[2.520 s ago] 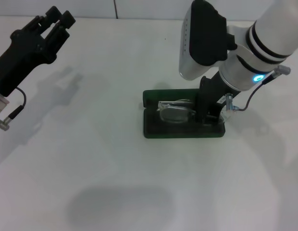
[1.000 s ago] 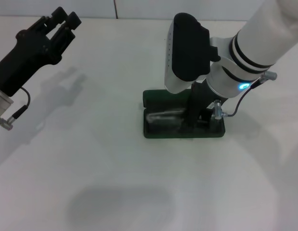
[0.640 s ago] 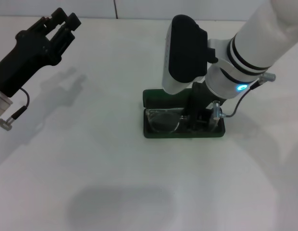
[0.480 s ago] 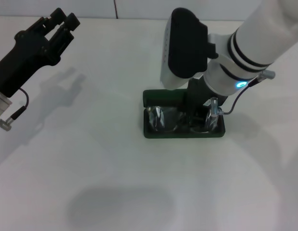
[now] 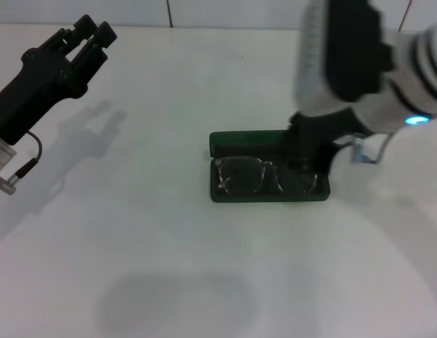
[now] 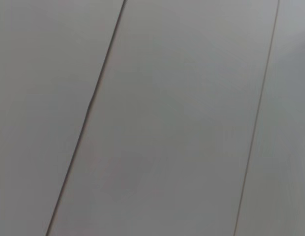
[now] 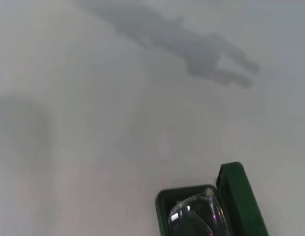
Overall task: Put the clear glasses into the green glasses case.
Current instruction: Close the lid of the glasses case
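Your right gripper (image 5: 303,165) has pulled up and rightward off the clear glasses (image 5: 264,176), which now lie flat inside the green glasses case (image 5: 225,144), just left of it. Whether its fingers are parted, you cannot tell. Placement looks done; the lid stays open.

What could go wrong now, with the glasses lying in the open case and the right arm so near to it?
1. The right gripper hangs over the right end of the clear glasses; pulling away carelessly might drag them out of the green glasses case.
2. They seem to lie folded and low, but the lid may press on them.
The left gripper is parked far off.
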`<state>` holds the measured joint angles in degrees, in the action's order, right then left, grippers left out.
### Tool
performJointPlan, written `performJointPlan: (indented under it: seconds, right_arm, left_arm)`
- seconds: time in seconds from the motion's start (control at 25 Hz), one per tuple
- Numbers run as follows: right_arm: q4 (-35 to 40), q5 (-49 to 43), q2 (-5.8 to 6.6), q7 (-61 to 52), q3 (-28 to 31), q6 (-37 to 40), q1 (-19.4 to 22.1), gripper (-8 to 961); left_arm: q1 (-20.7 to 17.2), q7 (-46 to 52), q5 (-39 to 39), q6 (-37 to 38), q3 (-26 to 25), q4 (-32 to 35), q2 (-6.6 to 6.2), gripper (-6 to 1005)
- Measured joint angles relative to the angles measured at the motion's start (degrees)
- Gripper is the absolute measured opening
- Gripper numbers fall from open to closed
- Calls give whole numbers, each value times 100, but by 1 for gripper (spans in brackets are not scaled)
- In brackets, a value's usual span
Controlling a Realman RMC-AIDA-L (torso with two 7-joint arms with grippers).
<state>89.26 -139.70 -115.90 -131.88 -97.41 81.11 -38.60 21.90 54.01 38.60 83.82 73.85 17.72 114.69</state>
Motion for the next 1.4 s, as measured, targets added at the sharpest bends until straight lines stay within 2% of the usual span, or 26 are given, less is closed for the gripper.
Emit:
performJointPlan:
  seconds: [0.2, 0.32, 0.48, 0.56, 0.72, 0.84, 0.96, 1.08, 1.16, 1.24, 1.36, 1.4]
  right_arm:
    - [774, 1033, 21, 885, 676, 70, 1286, 319]
    - [858, 1904, 23, 1686, 1036, 72, 2055, 334]
    - [264, 3360, 57, 2944, 1395, 141, 2776, 354]
    - [-547, 4090, 68, 3755, 1674, 232, 2914, 364]
    - [-2469, 5229, 79, 5304, 2641, 970, 2870, 383]
    - [-4647, 5357, 164, 6575, 4001, 2154, 2323, 398]
    - [-5730, 4975, 264, 7068, 4645, 2404, 2063, 413]
    - [-6088, 4536, 249, 7300, 4723, 2074, 2062, 427]
    - [-5944, 4058, 142, 7316, 4687, 1912, 2069, 437]
    - [-5861, 3683, 69, 7286, 4682, 1865, 2039, 525]
    - [-5887, 3529, 55, 7236, 4707, 1793, 2001, 656]
    - [-5888, 3528, 54, 7231, 4711, 1784, 2000, 673]
  left_arm:
    - [-13, 150, 0, -9, -34, -21, -30, 428]
    - [-76, 160, -1, -13, -24, -21, -33, 434]
    - [-253, 135, 38, -25, -19, -21, -45, 441]
    - [-284, 117, 238, -72, -17, -11, -58, 445]
    - [-16, 319, 794, -366, 3, 12, -52, 450]
    - [201, 644, 1029, -800, 5, 28, -18, 454]
    - [410, 896, 1239, -1260, 7, 41, -10, 597]
    - [780, 1284, 1664, -1736, 8, 42, -4, 695]
    - [1099, 1571, 2100, -2064, 11, 42, 38, 761]
    - [1409, 1763, 2566, -2353, 15, 42, 137, 812]
    - [1931, 2057, 3347, -2785, 16, 43, 390, 888]
    - [2022, 2112, 3501, -2842, 15, 48, 437, 888]
